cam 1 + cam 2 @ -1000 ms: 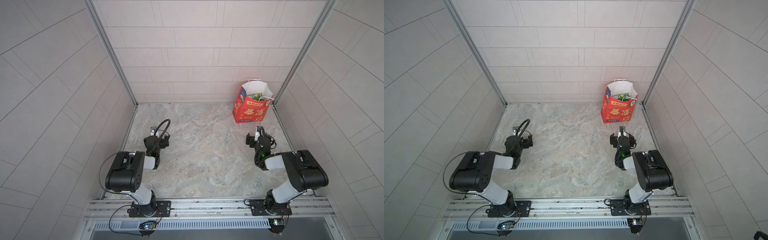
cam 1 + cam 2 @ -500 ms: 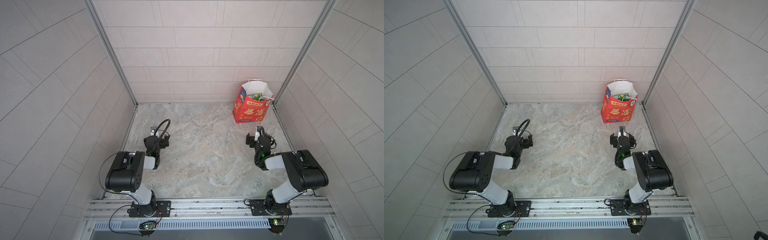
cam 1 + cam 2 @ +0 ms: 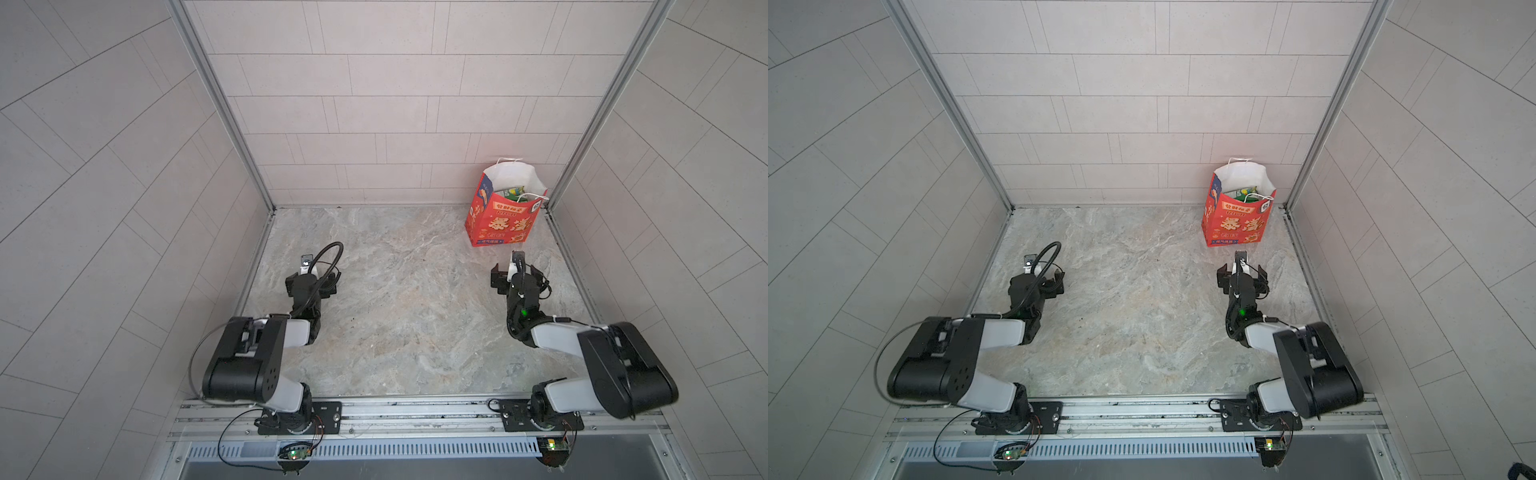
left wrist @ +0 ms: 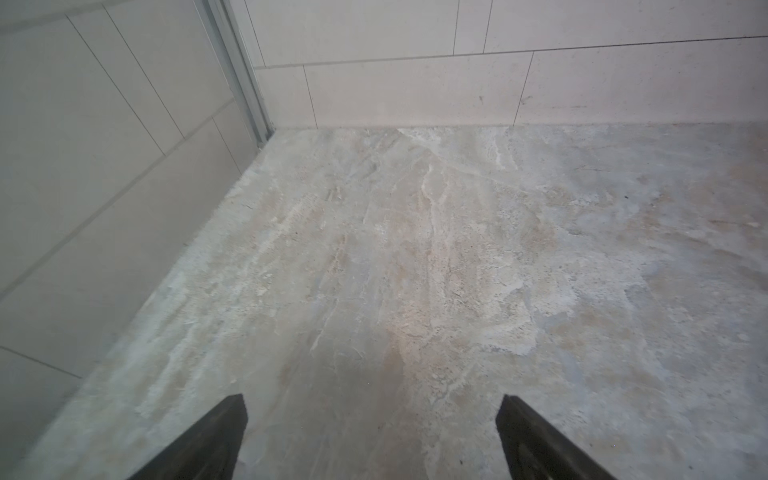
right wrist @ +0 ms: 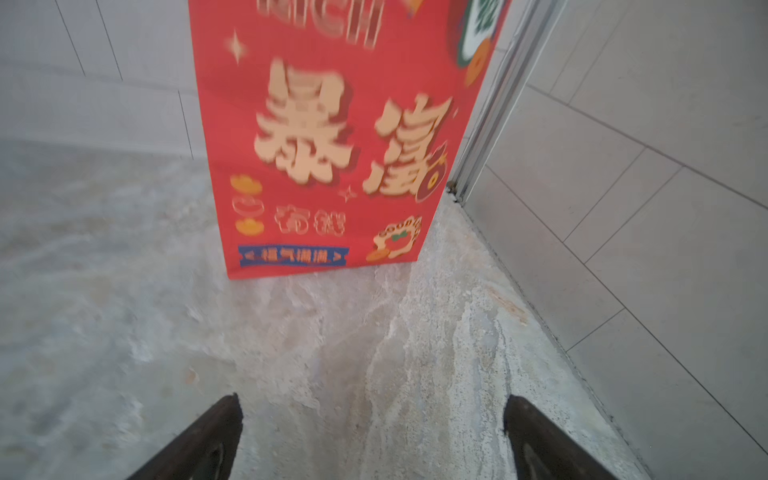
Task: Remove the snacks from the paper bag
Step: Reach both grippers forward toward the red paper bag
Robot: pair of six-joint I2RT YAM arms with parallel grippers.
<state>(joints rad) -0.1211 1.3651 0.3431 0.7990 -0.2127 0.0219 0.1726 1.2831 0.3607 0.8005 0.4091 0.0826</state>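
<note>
Presently on hand:

Paper bag: red, gold characters, white inside, white cord handles. Upright in the far right corner of the marble tabletop, close to the back wall and the right frame post. Long axis vertical, mouth open upward. Placed alike in both top views.

Snacks: inside the bag. Only green and yellow-green tops showing through the mouth in a top view; count unreadable. None out on the tabletop.

Right gripper: fingers spread wide, nothing between them. Low over the tabletop, aimed squarely at the bag's red front face, near it but not touching.

Left gripper: fingers likewise wide apart, empty. Near the left wall, well apart from the bag, facing bare tabletop and the back wall.

Governing relation: bag straight ahead of the right gripper and rising above it, so the mouth is overhead rather than in front.

Judged: right arm plainly the nearer, hence the likely one to reach. Entry from above the rim, downward along the bag's vertical axis. A forward push likely to shove or tip the light bag into the corner. Task at its start.
</note>
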